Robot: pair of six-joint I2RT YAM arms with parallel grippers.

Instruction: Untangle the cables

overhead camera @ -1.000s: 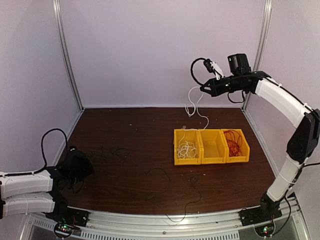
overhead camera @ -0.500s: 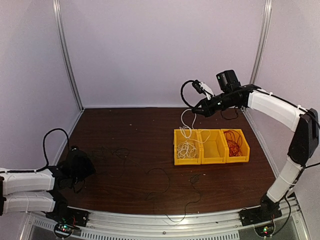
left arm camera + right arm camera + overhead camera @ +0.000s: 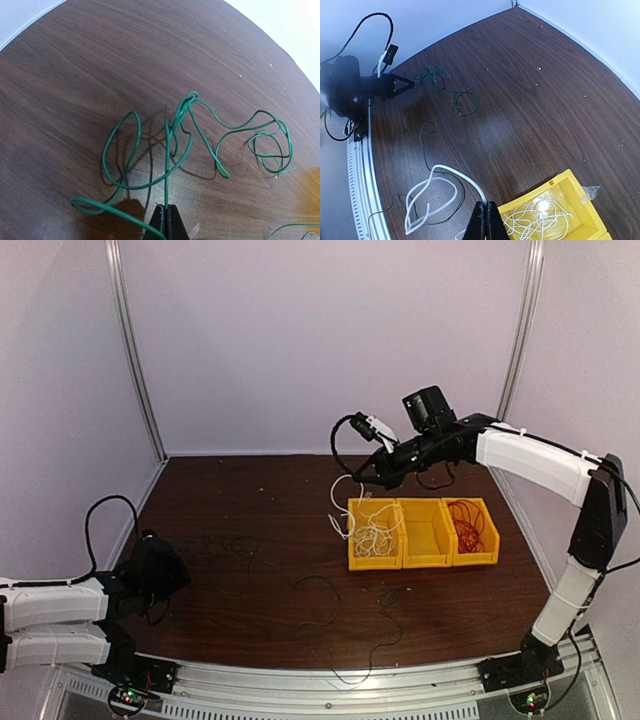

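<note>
My right gripper (image 3: 364, 478) is shut on a thin white wire (image 3: 340, 502) and holds it above the left yellow bin's (image 3: 352, 552) near-left corner. In the right wrist view the shut gripper (image 3: 486, 205) pinches the white wire (image 3: 436, 172), which loops down left of the bin (image 3: 535, 190). That bin holds several white wires (image 3: 540, 216). Red wires (image 3: 465, 522) lie in the right bin. My left gripper (image 3: 182, 576) is low at the table's left, and its wrist view shows it (image 3: 166, 208) shut on a green wire (image 3: 166, 165) of a loose tangle on the table.
The middle yellow bin (image 3: 425, 532) looks empty. Thin dark wires (image 3: 322, 602) lie loose on the brown table near the front edge, more by the left gripper (image 3: 228, 548). Metal posts and pale walls close in the back and sides.
My right gripper has come down and leftward from higher above the bins with the white wire, which now hangs lower by the left bin. The left arm has barely moved.
</note>
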